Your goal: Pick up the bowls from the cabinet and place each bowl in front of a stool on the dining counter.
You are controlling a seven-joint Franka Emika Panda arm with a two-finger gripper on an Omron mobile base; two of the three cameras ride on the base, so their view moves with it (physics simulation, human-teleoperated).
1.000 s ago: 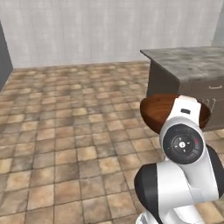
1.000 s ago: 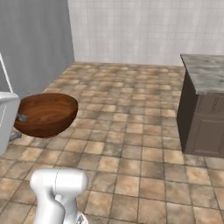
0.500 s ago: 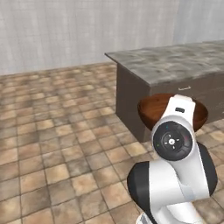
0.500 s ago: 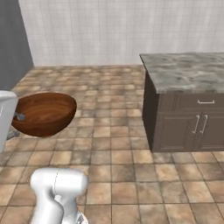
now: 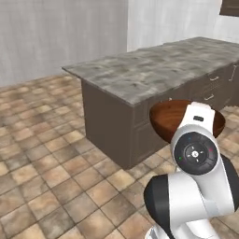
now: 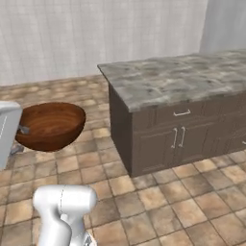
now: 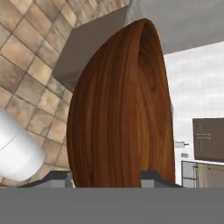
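One long table (image 5: 154,70) with a grey marbled stone top and dark brown base stands on the tiled floor (image 5: 42,154), drawers and doors along its side. Before its near corner, a glossy reddish-brown bowl (image 6: 50,125) hangs above the tiles, apart from the table. The end effector (image 7: 105,177) appears clamped on the bowl's rim, a finger (image 7: 155,177) on each side.
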